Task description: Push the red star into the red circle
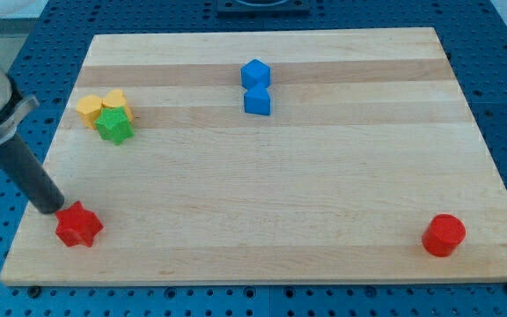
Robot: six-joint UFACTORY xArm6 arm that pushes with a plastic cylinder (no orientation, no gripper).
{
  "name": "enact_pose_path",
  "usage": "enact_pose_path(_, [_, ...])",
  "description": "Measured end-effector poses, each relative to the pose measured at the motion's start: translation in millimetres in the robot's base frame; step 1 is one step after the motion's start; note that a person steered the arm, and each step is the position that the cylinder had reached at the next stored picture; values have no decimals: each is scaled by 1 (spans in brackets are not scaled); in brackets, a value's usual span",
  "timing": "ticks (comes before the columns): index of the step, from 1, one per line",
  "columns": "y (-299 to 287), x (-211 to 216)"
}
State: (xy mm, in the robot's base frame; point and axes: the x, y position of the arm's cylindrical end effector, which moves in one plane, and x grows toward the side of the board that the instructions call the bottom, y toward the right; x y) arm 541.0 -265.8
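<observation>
The red star (78,225) lies near the board's lower left corner. The red circle (444,235), a short cylinder, stands near the lower right corner, far across the board from the star. My tip (50,209) rests just up and left of the red star, touching or almost touching its left edge. The dark rod slants up to the view's left edge.
Two blue blocks (255,74) (257,101) sit one behind the other at the upper middle. Two yellow blocks (92,110) (115,102) and a green star (113,126) cluster at the upper left. The wooden board (280,176) ends close below the star and circle.
</observation>
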Motion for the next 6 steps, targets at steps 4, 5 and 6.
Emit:
enact_pose_path(4, [252,12])
enact_pose_path(5, [329,13])
enact_pose_path(6, [331,45])
